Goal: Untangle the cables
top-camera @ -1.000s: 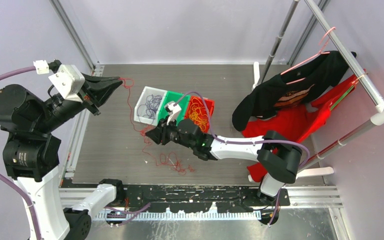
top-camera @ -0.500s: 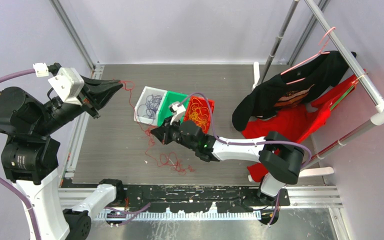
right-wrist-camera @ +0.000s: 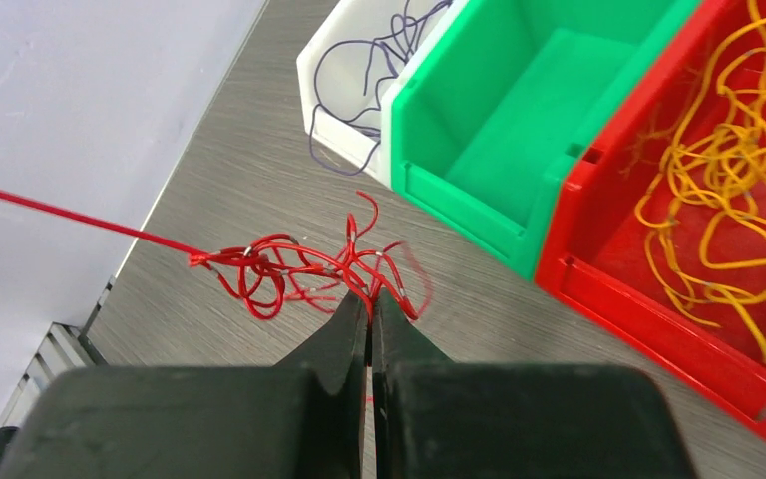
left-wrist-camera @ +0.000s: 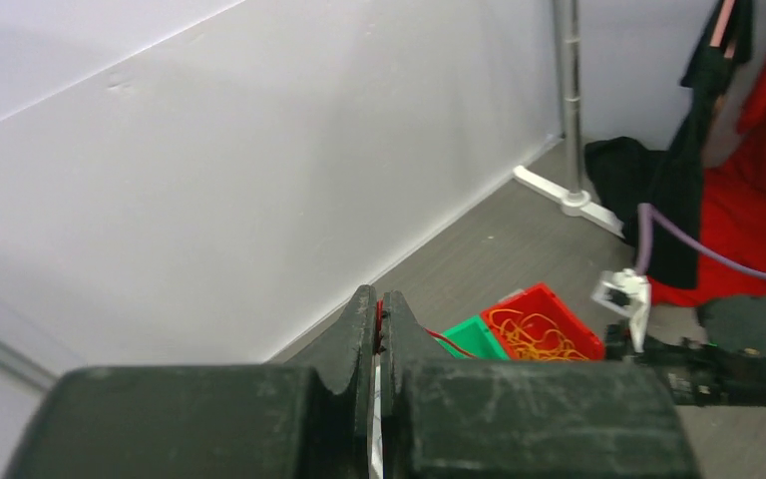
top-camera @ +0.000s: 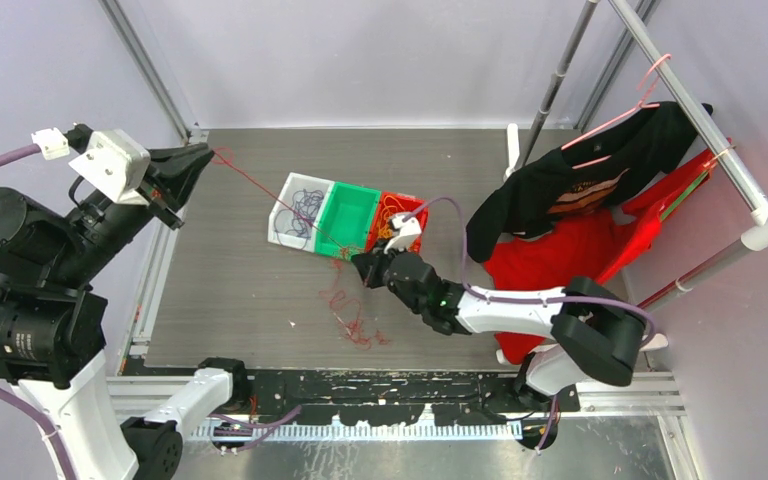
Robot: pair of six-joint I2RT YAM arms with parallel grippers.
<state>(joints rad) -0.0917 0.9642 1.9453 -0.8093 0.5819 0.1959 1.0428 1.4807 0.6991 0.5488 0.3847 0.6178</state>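
A red cable runs taut (top-camera: 270, 195) from my left gripper (top-camera: 203, 160) across the bins to my right gripper (top-camera: 360, 266). The left gripper (left-wrist-camera: 380, 304) is raised at the table's far left and shut on the cable's end. The right gripper (right-wrist-camera: 369, 297) is low, just in front of the bins, and shut on a knotted red tangle (right-wrist-camera: 284, 267). More red cable (top-camera: 348, 318) lies loose on the table below it. Purple cables (right-wrist-camera: 384, 45) fill the white bin (top-camera: 282, 218), and orange-yellow cables (right-wrist-camera: 723, 170) fill the red bin (top-camera: 418, 206).
An empty green bin (top-camera: 350, 215) sits between the white and red bins. A black shirt (top-camera: 570, 185) and a red shirt (top-camera: 600, 245) hang from a clothes rack (top-camera: 695, 115) at the right. Its white foot (top-camera: 513, 148) rests on the table.
My right gripper has moved right, toward the red bin, and closed on the red tangle. My left gripper has pulled back to the left, drawing the red strand taut.
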